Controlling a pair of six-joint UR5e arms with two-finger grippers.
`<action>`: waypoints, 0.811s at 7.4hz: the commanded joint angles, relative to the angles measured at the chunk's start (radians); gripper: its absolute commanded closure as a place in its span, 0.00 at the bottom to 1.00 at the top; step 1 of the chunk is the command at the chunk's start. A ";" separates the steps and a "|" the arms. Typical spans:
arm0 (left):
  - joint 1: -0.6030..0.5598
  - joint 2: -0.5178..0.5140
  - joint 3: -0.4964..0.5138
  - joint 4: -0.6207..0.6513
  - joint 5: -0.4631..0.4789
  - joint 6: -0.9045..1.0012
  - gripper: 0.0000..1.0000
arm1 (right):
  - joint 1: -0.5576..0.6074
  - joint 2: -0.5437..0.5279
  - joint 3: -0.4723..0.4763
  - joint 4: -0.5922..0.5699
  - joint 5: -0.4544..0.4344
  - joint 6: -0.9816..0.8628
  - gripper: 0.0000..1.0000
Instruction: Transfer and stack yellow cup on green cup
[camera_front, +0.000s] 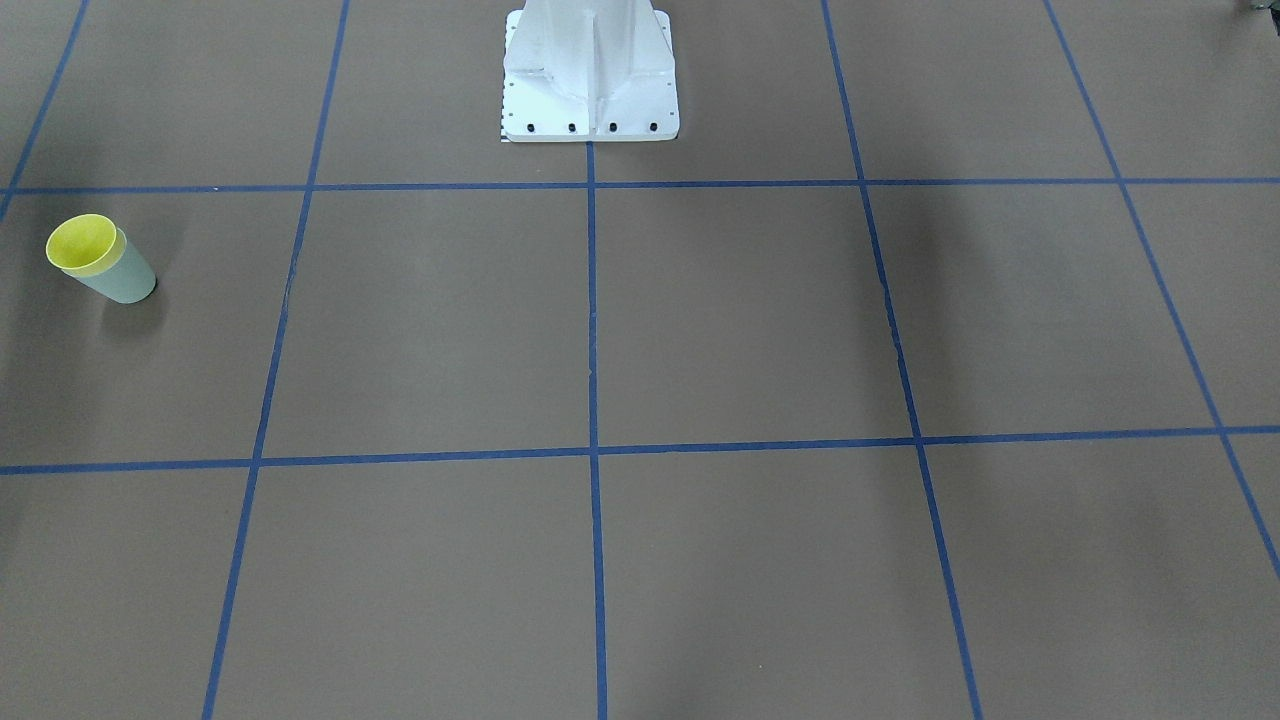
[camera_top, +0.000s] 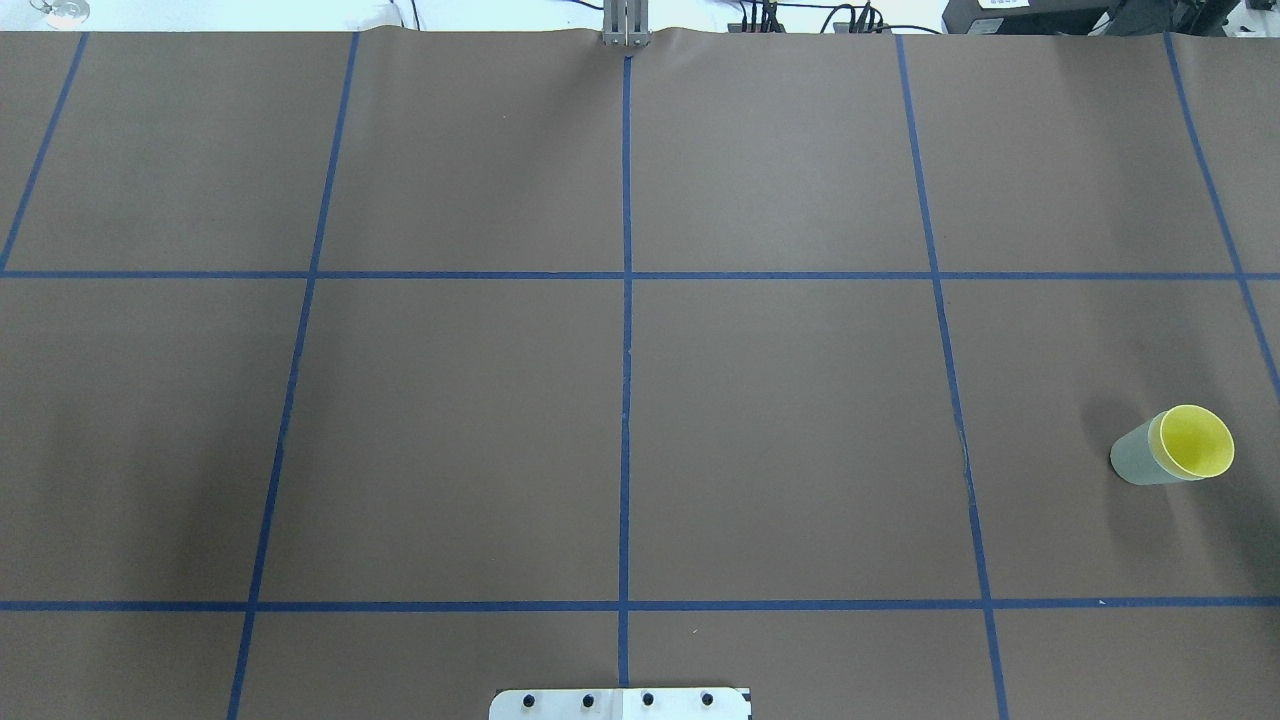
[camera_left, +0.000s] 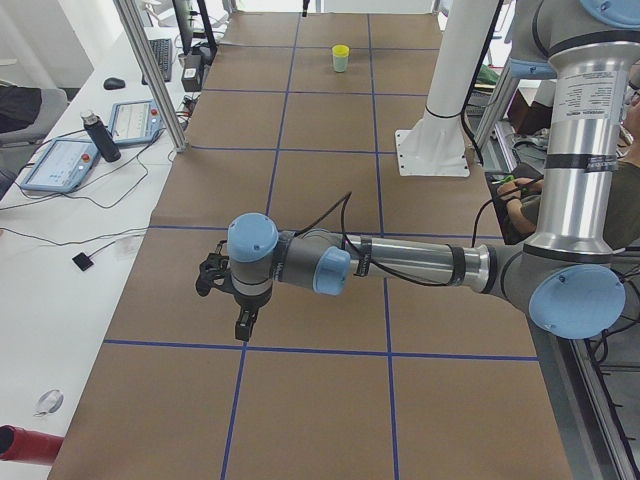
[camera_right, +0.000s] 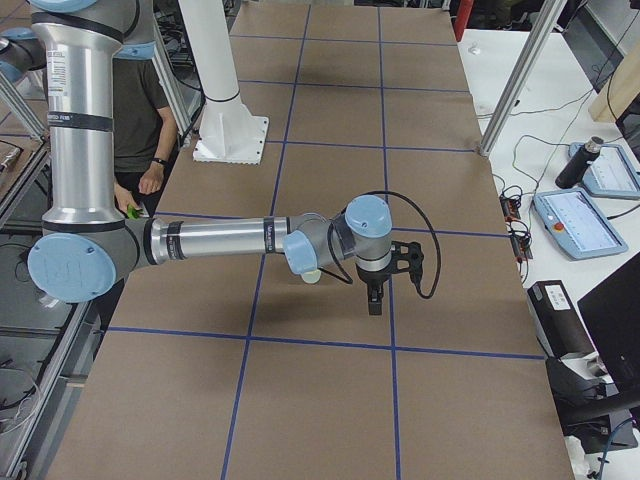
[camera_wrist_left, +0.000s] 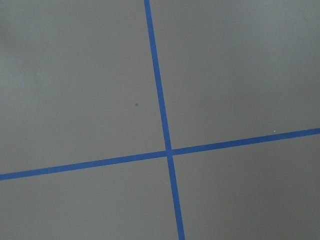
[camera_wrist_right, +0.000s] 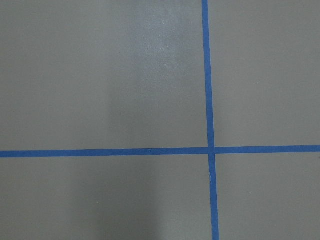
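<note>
The yellow cup (camera_front: 82, 243) sits nested inside the green cup (camera_front: 125, 278). The pair stands upright on the brown table cover at the robot's right side. In the overhead view only the yellow cup's (camera_top: 1195, 441) rim and inside show above the green cup (camera_top: 1135, 456). The pair also shows far off in the exterior left view (camera_left: 341, 58). My left gripper (camera_left: 243, 328) hangs over the table far from the cups. My right gripper (camera_right: 374, 300) hangs nearer the cups. Both show only in side views, so I cannot tell whether they are open or shut.
The white robot base (camera_front: 590, 90) stands at the table's middle edge. Blue tape lines (camera_top: 626, 400) divide the brown cover into squares. Both wrist views show only cover and tape. Tablets (camera_left: 60, 160) and a bottle (camera_left: 95, 135) lie on the white side bench.
</note>
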 joint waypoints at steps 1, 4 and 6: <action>0.001 0.002 0.008 -0.006 0.001 0.001 0.00 | 0.001 0.000 0.002 0.000 0.002 0.001 0.01; 0.001 0.004 -0.006 -0.005 -0.005 -0.002 0.00 | -0.001 0.008 -0.007 0.000 0.000 0.001 0.01; 0.001 0.016 -0.014 -0.005 -0.007 -0.002 0.00 | -0.001 0.016 -0.009 -0.001 0.000 0.005 0.01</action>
